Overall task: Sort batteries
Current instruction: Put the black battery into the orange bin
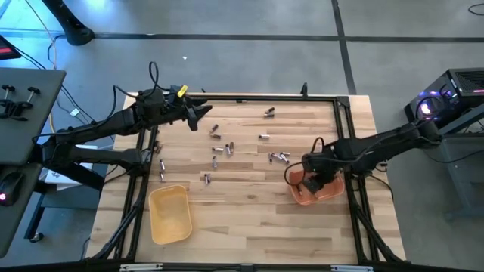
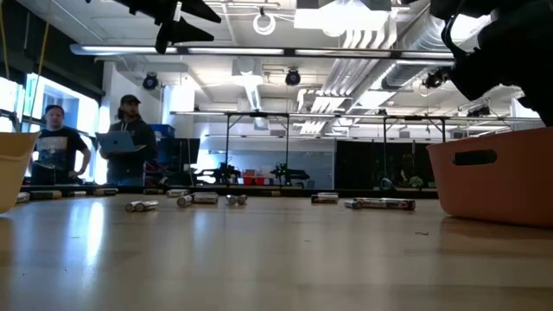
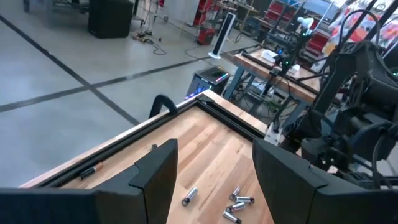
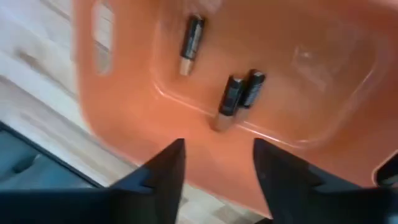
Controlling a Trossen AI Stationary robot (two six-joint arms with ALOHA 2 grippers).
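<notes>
Several small batteries (image 1: 219, 147) lie scattered on the wooden table between the two arms; the left wrist view shows some of them (image 3: 235, 205), and a row of them (image 2: 194, 199) shows in the low view. Three dark, copper-tipped batteries (image 4: 233, 96) lie on the floor of the orange tray (image 1: 327, 193) at the near right. My right gripper (image 4: 217, 165) hangs open just above that tray, pointing down, with nothing between its fingers. My left gripper (image 3: 211, 180) stands open, high over the table's far left part (image 1: 200, 113). The yellow tray (image 1: 170, 214) rests at the near left.
A black frame rail (image 1: 249, 99) runs around the table's edges. In the low view the orange tray's wall (image 2: 492, 177) rises at the right and the yellow tray's corner (image 2: 13, 168) at the left. Two people (image 2: 125, 142) stand in the room beyond the table.
</notes>
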